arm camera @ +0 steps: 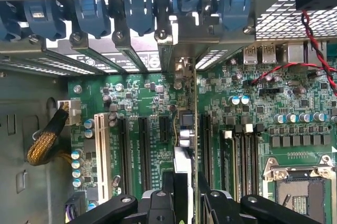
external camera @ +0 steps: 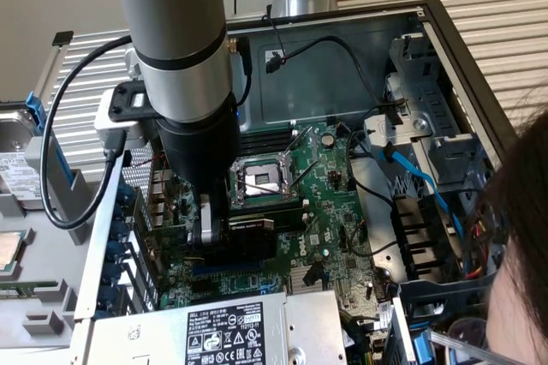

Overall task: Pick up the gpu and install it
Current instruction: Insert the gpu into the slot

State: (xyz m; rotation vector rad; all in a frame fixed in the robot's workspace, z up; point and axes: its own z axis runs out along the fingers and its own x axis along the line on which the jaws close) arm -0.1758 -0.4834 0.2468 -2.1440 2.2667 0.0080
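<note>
At the far left of the exterior view a labelled silver drive (external camera: 13, 168) lies outside the open computer case (external camera: 445, 31), which rests on a ribbed grey surface (external camera: 505, 14). Left of centre the grey arm (external camera: 175, 48) hangs down into the case. Its gripper (external camera: 210, 230) sits low over the green motherboard (external camera: 338, 202), just left of the CPU socket (external camera: 261, 178). The pincer is closed narrowly on the gpu (external camera: 250, 235), whose black shroud juts out to the right of the fingers. In the wrist view the gripper (arm camera: 184, 195) clamps the gpu (arm camera: 183, 161) edge-on between its two dark fingers (arm camera: 167, 195). The card stands upright among the black expansion slots (arm camera: 124, 150), its far end near the row of blue clips (arm camera: 139, 13) at the case wall. Whether its edge sits in a slot I cannot tell. At lower centre of the exterior view lies the power supply (external camera: 223, 335) with its label. A blue cable (external camera: 411, 172) runs right of centre, and a person's dark hair (external camera: 514, 271) shows in the lower right corner.
</note>
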